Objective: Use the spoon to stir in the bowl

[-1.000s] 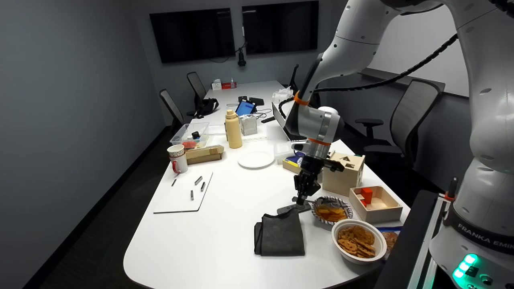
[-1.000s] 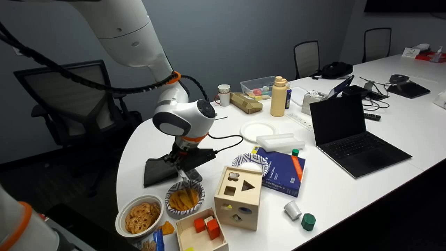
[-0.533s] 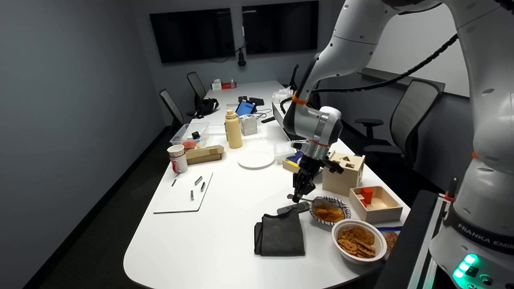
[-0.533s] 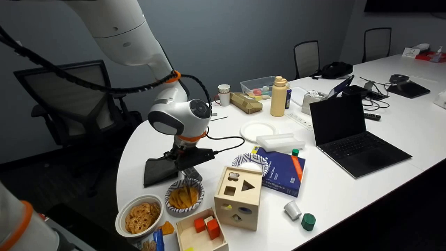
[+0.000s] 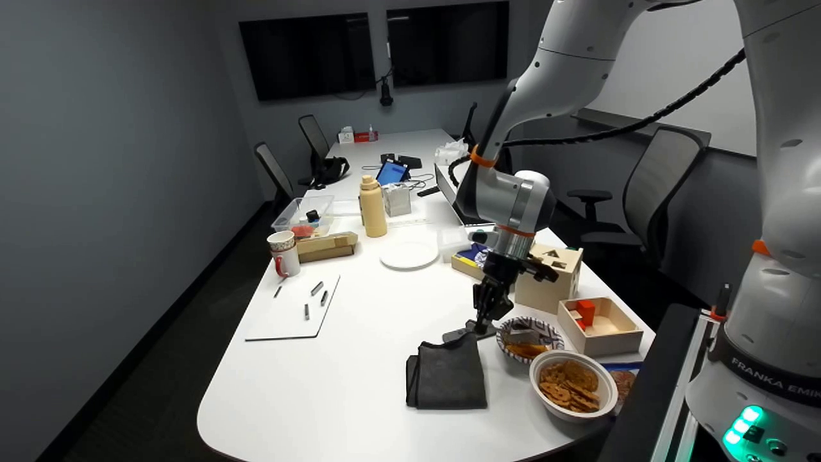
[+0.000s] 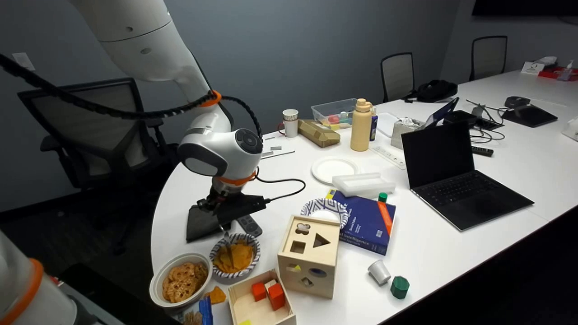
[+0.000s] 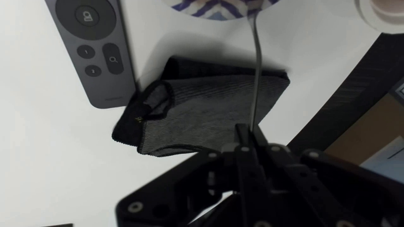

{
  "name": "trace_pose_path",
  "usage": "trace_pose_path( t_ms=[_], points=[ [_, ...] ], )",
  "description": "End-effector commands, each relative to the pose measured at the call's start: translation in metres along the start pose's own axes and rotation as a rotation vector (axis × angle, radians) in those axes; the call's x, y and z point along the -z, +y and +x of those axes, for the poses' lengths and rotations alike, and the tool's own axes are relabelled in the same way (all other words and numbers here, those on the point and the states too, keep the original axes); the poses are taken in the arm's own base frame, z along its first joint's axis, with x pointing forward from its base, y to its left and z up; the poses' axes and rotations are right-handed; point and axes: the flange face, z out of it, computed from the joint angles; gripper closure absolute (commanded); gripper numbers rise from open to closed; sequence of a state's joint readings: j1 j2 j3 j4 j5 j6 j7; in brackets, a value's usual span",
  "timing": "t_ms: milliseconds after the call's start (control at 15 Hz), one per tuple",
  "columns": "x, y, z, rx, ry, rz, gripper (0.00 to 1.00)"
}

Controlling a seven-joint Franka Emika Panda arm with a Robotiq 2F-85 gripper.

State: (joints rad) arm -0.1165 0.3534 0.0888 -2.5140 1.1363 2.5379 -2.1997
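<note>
An exterior view looks down the length of the long white table [image 5: 340, 385] from above its rounded end, facing the wall screens [image 5: 308, 58], the robot arm [image 5: 564, 70] close on the right. In an exterior view, also from above, the lens faces across the table toward a gray wall [image 6: 307, 58], the wooden shape box [image 6: 309, 257] in the foreground. Both exterior views share the arm, that box and the patterned bowl [image 6: 255, 258]. The wrist view peers down from close range past the gripper [image 7: 251, 126] onto the cloth [image 7: 202, 110], the remote [image 7: 104, 72] and the bowl's edge, all also in both exterior views.
</note>
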Motion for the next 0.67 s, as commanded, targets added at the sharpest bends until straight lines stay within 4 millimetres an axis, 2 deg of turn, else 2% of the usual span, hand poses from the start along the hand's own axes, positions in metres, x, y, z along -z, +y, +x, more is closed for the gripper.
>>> trace_pose_path(
  t_ms=[0, 333, 600],
  points=[
    [0.012, 0.001, 0.003, 0.09, 0.017, 0.017, 0.99],
    [0.017, 0.017, 0.008, 0.139, 0.019, -0.009, 0.99],
    [0.02, 0.024, 0.011, 0.047, -0.015, -0.047, 0.99]
  ],
)
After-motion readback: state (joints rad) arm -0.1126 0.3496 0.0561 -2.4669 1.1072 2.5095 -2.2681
